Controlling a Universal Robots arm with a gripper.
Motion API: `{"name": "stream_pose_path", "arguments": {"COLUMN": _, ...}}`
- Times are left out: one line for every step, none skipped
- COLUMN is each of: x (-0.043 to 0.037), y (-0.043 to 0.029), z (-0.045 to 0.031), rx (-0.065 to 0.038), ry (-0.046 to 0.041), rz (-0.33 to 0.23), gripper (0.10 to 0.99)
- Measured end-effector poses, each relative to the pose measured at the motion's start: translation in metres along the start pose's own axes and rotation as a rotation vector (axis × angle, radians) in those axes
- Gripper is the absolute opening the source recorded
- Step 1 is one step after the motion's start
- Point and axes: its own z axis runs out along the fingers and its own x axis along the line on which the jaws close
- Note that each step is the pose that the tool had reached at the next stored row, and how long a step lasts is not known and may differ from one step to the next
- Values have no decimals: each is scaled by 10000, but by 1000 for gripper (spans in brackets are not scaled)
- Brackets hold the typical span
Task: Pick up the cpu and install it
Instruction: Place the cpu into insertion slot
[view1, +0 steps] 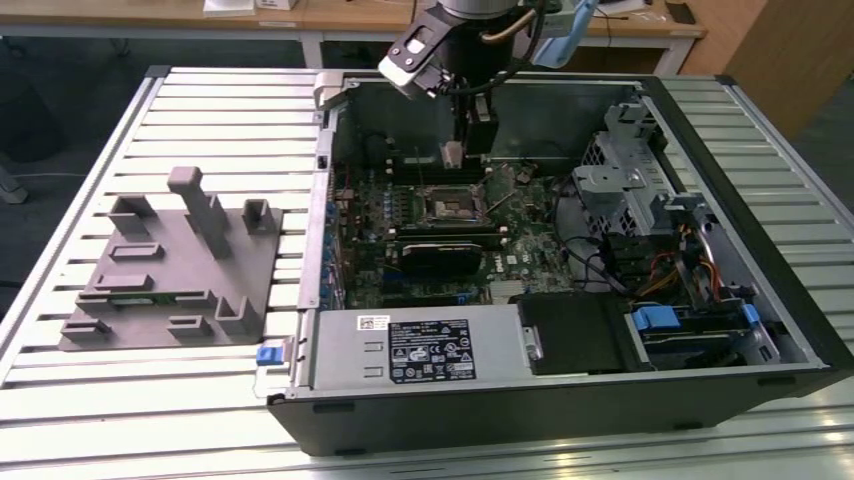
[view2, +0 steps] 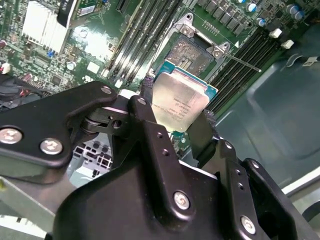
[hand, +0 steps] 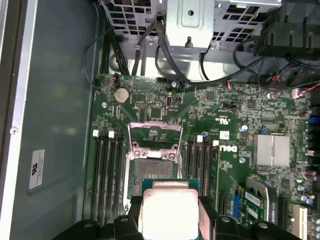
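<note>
Inside the computer case (view1: 561, 415), up above the open socket (hand: 152, 159), the cpu (view2: 182, 97) is hanging between the gripper's (view2: 178, 104) two black fingers (view2: 202, 137). They are pinching its edges, closed just chip-wide. The exterior view is also showing a grey block (view1: 174, 260) sitting on the table (view1: 134, 400) at the exterior view's left.

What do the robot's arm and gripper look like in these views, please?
The gripper is matte black: angular linked plates studded with silver screw heads, ending in two slim black fingers. In the exterior view the arm is dark, with a white boxy module on its wrist and a pale blue cable beside it.
</note>
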Motion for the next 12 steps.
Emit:
{"name": "stream_pose_path", "arguments": {"x": 12, "y": 0, "z": 18, "rx": 0, "ry": 0, "rz": 0, "gripper": 529}}
{"name": "stream_pose_path", "arguments": {"x": 19, "y": -1, "z": 37, "rx": -2, "ry": 3, "rz": 0, "gripper": 529}}
{"name": "stream_pose_path", "arguments": {"x": 25, "y": -2, "z": 50, "rx": -2, "ry": 4, "rz": 2, "gripper": 529}}
{"name": "stream_pose_path", "arguments": {"x": 29, "y": -2, "z": 60, "rx": -2, "ry": 3, "rz": 2, "gripper": 529}}
{"name": "stream_pose_path", "arguments": {"x": 32, "y": -3, "z": 69, "rx": -1, "ry": 3, "rz": 1, "gripper": 529}}
{"name": "stream_pose_path", "arguments": {"x": 33, "y": -3, "z": 77, "rx": -2, "ry": 4, "rz": 1, "gripper": 529}}
{"name": "stream_pose_path", "arguments": {"x": 33, "y": -3, "z": 83, "rx": -2, "ry": 4, "rz": 1, "gripper": 529}}
{"name": "stream_pose_path", "arguments": {"x": 33, "y": -4, "z": 89, "rx": -2, "ry": 3, "rz": 3, "gripper": 529}}
{"name": "stream_pose_path", "arguments": {"x": 33, "y": -4, "z": 94, "rx": -3, "ry": 2, "rz": 6, "gripper": 529}}
{"name": "stream_pose_path", "arguments": {"x": 33, "y": -4, "z": 97, "rx": -2, "ry": 1, "rz": 7, "gripper": 529}}
{"name": "stream_pose_path", "arguments": {"x": 33, "y": -5, "z": 99, "rx": -2, "ry": 1, "rz": 8, "gripper": 529}}
{"name": "stream_pose_path", "arguments": {"x": 33, "y": -5, "z": 101, "rx": -2, "ry": 0, "rz": 9, "gripper": 529}}
